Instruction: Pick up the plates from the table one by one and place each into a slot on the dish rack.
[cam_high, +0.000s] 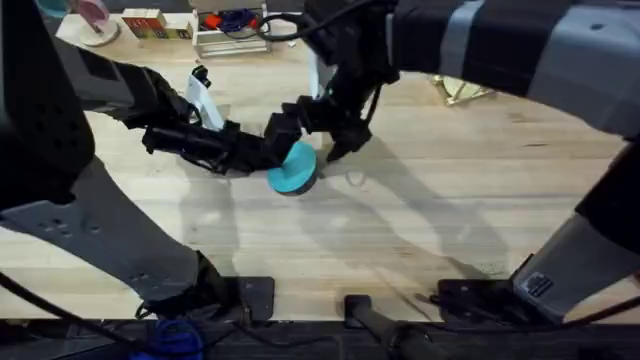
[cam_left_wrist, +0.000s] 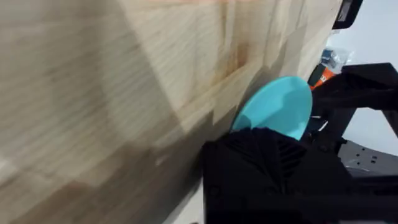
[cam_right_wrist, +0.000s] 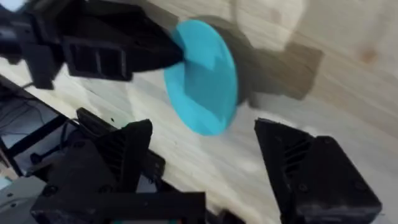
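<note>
Wide wooden table (cam_high: 450, 200) across the whole scene, plank seams running left to right. Two black arms reaching in over it and meeting near the middle — left arm from the left side, right arm sweeping in from the far right.

One plate (cam_high: 293, 168) in play, teal, just left of centre, tilted up on its edge with its lower rim close to the tabletop. Left gripper (cam_high: 280, 152) pinching that plate by its left rim; from the left wrist, teal disc (cam_left_wrist: 277, 112) rising out from behind a black finger (cam_left_wrist: 267, 168), wood grain beyond it. Right gripper (cam_high: 322, 122) hovering just far and right of the plate, fingers spread wide; from the right wrist, two black fingers (cam_right_wrist: 311, 168) apart with the plate (cam_right_wrist: 202, 84) between and beyond them, untouched, the left gripper (cam_right_wrist: 177, 53) clamped on its left rim.

Clutter along the far edge: one white wire stand (cam_high: 232, 30), one row of small coloured blocks (cam_high: 155, 24), one pale round dish (cam_high: 98, 32) at far left, one brass-coloured frame (cam_high: 462, 92) at far right. White-and-black camera mount on the left arm, partly hidden by it.
</note>
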